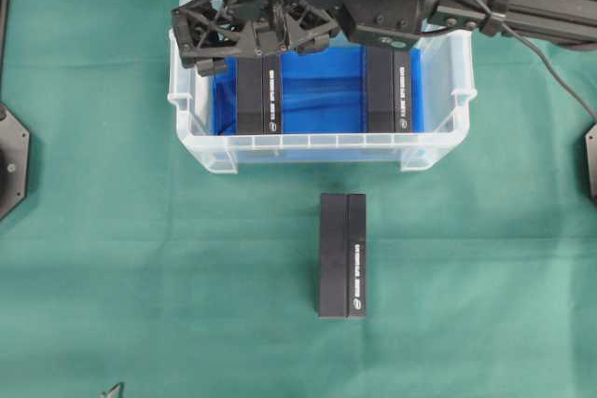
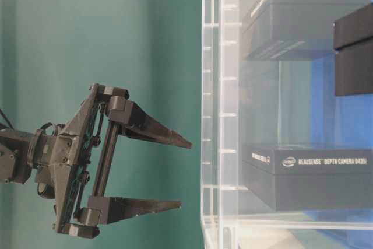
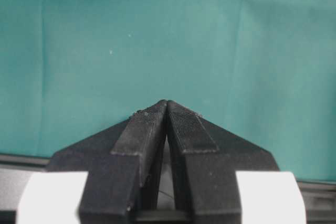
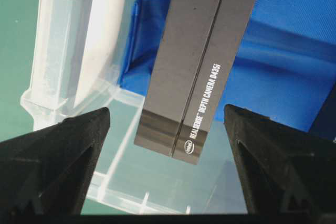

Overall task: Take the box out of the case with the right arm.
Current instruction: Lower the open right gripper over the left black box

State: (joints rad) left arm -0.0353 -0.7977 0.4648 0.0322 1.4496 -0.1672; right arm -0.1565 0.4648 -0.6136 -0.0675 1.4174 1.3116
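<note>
Overhead, your all-black right arm's gripper (image 1: 254,30) hangs jaws apart above the left black rectangular box (image 1: 258,95) in the clear plastic case (image 1: 317,148) with the blue floor; a second box (image 1: 389,89) lies right, a third (image 1: 342,255) on the green cloth (image 1: 140,258). Table-level shows spread fingers (image 2: 152,130). Left wrist: left gripper (image 3: 167,109) closed, parked. Right wrist: box (image 4: 202,61) centred between fingers, apparently lined up for grasping.

each black box (image 2: 317,170) reads "realsense depth camera d435i" (with an intel logo).
</note>
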